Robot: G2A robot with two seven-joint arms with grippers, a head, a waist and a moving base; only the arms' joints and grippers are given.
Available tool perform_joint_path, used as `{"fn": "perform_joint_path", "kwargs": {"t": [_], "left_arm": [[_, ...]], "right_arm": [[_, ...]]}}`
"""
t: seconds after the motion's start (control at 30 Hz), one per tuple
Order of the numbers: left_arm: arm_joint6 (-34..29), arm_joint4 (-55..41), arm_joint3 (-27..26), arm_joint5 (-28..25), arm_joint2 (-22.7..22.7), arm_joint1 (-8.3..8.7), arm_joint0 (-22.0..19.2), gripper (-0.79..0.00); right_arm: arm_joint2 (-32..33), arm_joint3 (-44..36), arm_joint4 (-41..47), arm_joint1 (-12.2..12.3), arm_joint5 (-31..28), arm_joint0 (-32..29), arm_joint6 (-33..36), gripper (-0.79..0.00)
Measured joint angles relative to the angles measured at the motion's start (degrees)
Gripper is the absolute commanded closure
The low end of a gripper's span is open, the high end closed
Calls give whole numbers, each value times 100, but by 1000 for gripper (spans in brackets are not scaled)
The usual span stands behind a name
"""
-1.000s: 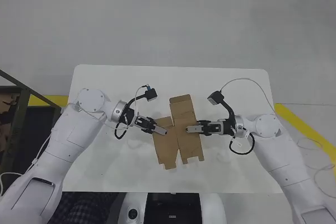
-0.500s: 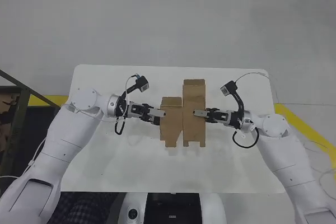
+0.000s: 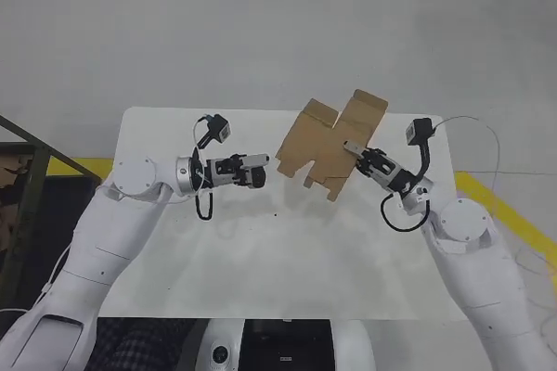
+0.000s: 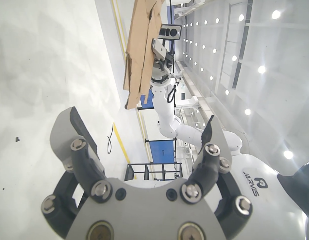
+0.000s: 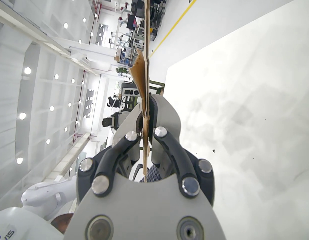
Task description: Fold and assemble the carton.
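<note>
A flat, unfolded brown carton hangs tilted in the air over the far right part of the white table. My right gripper is shut on its right edge; in the right wrist view the cardboard runs edge-on between the fingers. My left gripper stands open and empty just left of the carton, not touching it. The left wrist view has the carton hanging farther off beyond the open fingers, with the right arm behind it.
A dark green rack with cardboard stands off the table's left side. Yellow floor tape runs past the right edge. A few small dark specks lie on the tabletop.
The right gripper has carried the carton, already in the air, further up and to the far right, tilting it. The left gripper let go of the carton and drew back to the left.
</note>
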Motion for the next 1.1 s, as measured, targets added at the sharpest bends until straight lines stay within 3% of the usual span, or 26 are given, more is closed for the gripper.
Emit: {"fn": "perform_joint_path", "kwargs": {"t": [0.37, 0.4, 0.43, 0.53, 0.57, 0.77, 0.8, 0.83, 0.87, 1.1], "left_arm": [[738, -143, 39, 148, 306, -139, 24, -785], [794, -144, 40, 162, 318, -149, 22, -748], [834, -137, 40, 172, 326, -155, 20, -480], [948, -126, 53, 213, 348, -177, 12, -62], [973, -134, 60, 232, 354, -184, 8, 0], [1042, -149, 156, 292, 440, -234, -39, 0], [1053, -194, 181, 308, 450, -246, -45, 0], [1060, -226, 198, 317, 452, -253, -50, 0], [1065, -251, 214, 321, 451, -259, -55, 0], [1005, -326, 333, 333, 369, -278, -96, 0]], "right_arm": [[-479, -518, -517, -140, 398, -309, -1299, 0], [-513, -539, -548, -153, 410, -318, -1372, 0], [-537, -556, -571, -162, 417, -324, -1413, 0], [-602, -607, -666, -185, 446, -348, -1491, 0], [-624, -617, -690, -192, 454, -359, -1494, 0], [-687, -568, -657, -235, 457, -366, -1501, 0], [-683, -543, -661, -242, 457, -363, -1519, -49], [-679, -523, -661, -247, 461, -363, -1537, -274], [-677, -504, -658, -253, 471, -363, -1553, -785], [-589, -415, -573, -275, 382, -345, -1403, -785]]}}
